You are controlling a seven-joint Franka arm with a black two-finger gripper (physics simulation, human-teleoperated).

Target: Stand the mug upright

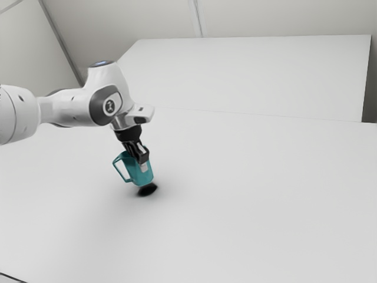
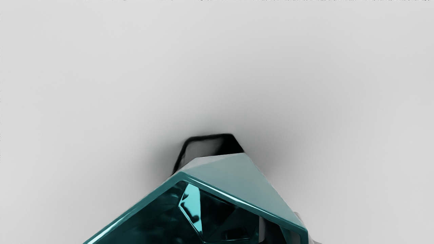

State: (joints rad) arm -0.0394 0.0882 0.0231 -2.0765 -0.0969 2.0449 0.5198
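white table [image 1: 265, 200], pale wall behind [image 1: 265, 17]

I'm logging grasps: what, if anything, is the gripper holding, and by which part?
The gripper holds the teal mug by its side wall at the rim, not the handle.

Bright, even light lies over the white table [image 1: 247, 188], while the far wall [image 1: 283, 15] is a duller grey. Under the mug [image 1: 140, 174] the shadow [image 1: 147, 190] is nearly black, with a soft grey halo, as from light overhead. In the wrist view that shadow has a paler middle; white glare streaks the mug's rim, and its dark inside carries one bright patch. Tiny dark specks fleck that view's border.
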